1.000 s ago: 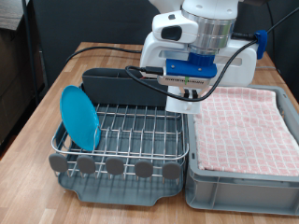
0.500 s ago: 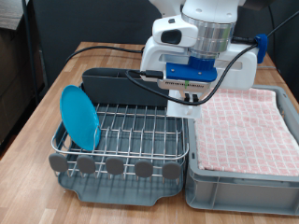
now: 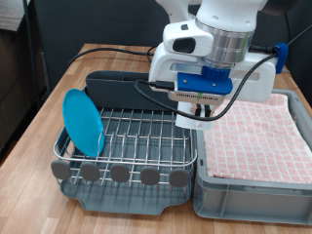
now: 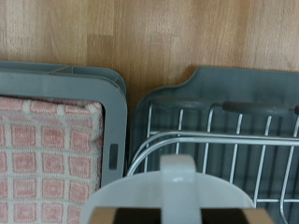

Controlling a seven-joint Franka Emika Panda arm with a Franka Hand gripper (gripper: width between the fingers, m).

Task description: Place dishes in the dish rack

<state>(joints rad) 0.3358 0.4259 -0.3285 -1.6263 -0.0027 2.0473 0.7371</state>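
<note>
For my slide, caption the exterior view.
Light-blue plate upright in the dish rack; gripper above the rack's edge.

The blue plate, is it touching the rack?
Touching. The exterior view shows the plate standing upright among the rack's wires at its left end.

1. A wooden surface (image 4: 140,33) with lengthwise grain fills the far part of the view.
2. On it lie two grey containers side by side, their rounded corners close together with a narrow strip of wood between them.
3. One is a grey crate (image 4: 114,112) lined with pink checked cloth (image 4: 47,154).
4. The other is the dish rack (image 4: 234,140): silver wires over a grey tray.
5. A white cup (image 4: 173,191) sits in the hand, seen from close up, over the rack's corner.
</note>
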